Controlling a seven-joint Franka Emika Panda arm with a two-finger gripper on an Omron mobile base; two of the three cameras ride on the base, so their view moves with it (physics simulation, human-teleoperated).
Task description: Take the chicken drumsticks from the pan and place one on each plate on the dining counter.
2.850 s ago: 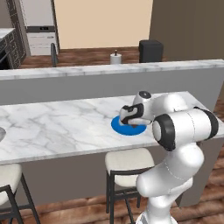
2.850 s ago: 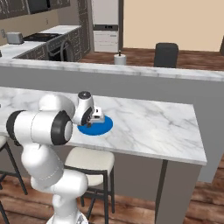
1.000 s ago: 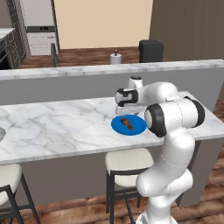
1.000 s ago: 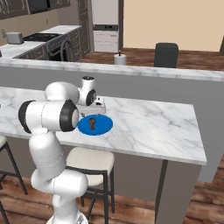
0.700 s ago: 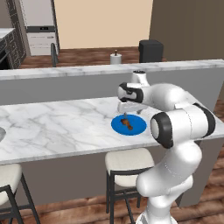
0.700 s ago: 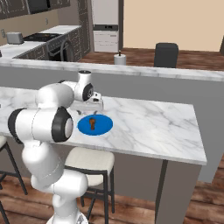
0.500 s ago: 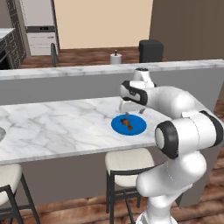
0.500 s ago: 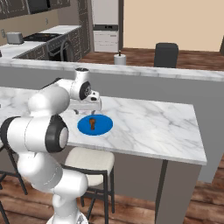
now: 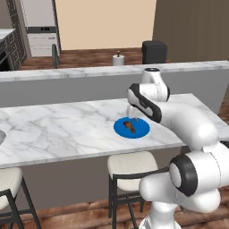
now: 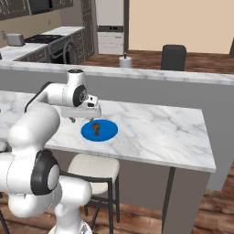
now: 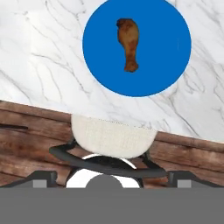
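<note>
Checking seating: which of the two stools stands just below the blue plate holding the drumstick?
The right-hand stool, tucked under the dining counter edge beneath the blue plate; the other stool stands far left.

base views flank counter [image 9: 67, 129], hand view overhead
</note>
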